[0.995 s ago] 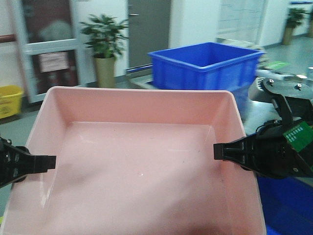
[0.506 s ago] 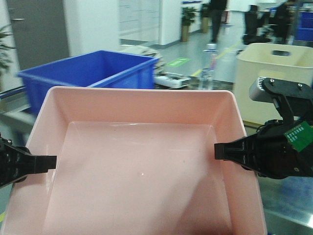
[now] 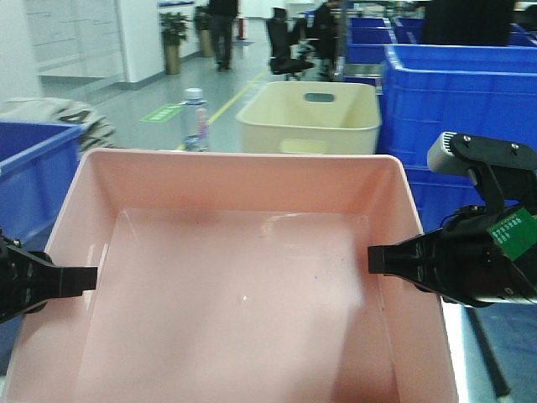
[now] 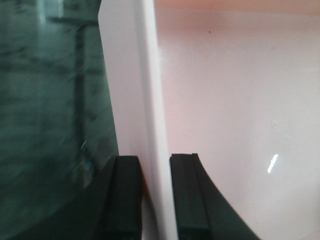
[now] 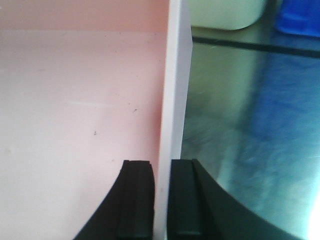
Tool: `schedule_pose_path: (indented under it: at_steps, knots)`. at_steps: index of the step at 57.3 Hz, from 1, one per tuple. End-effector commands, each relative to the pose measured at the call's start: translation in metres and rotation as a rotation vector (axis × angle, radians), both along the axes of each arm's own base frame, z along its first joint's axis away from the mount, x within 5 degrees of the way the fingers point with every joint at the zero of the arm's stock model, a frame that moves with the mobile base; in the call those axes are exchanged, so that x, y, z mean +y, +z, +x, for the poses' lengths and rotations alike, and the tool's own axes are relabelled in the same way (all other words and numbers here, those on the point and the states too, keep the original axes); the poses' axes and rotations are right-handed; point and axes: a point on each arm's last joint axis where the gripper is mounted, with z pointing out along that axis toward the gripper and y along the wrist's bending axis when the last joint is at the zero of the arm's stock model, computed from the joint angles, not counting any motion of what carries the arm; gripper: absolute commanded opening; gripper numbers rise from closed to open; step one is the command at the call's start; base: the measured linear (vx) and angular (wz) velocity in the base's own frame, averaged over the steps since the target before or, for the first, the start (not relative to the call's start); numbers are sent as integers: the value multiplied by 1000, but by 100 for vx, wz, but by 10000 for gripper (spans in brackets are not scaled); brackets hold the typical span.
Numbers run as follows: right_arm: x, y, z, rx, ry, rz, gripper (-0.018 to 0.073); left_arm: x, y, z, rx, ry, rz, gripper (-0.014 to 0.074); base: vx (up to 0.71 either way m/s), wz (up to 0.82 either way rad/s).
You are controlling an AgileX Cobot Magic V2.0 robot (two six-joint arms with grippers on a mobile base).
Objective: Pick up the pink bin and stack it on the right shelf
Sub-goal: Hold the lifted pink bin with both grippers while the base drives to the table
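Note:
The pink bin (image 3: 243, 302) fills the front view, held up between my two arms, and it is empty inside. My left gripper (image 3: 84, 281) is shut on its left wall; the left wrist view shows the bin's rim (image 4: 150, 100) pinched by that gripper (image 4: 155, 160). Across the bin, my right gripper (image 3: 382, 260) is shut on the right wall, with the rim (image 5: 172, 75) between the pads of the gripper (image 5: 161, 162). The right shelf (image 5: 240, 125), glossy and reflective with a black tape line, lies below and to the right of the bin.
A cream bin (image 3: 310, 117) with a handle slot stands straight behind the pink bin. Blue crates (image 3: 453, 92) are stacked at the back right and another blue crate (image 3: 33, 176) is at the left. A water bottle (image 3: 194, 117) stands at the back left. A dark greenish blurred surface (image 4: 50, 100) lies under the bin's left side.
The background has swept leftwards: the plant and door are gone, the blue crate has slid to the left edge, and the cream bin now stands behind. Both grips on the pink bin are unchanged.

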Motion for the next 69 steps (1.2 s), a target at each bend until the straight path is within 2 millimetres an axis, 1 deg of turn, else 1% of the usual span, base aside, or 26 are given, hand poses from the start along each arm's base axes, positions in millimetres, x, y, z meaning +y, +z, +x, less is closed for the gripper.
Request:
schedule_pose_path:
  at_steps: [1,27,69]
  knots:
    - [-11,26,-3,-161,-15,-36,-8,7,21,-2,-142,40,3,-1,29,-54]
    - [-11,26,-3,-161,-15,-36,-8,7,20,-1,-140,40,4,-1,22,-41]
    - [-11,26,-3,-161,-15,-36,-8,7,20,-1,-140,40,4,-1,3,-2]
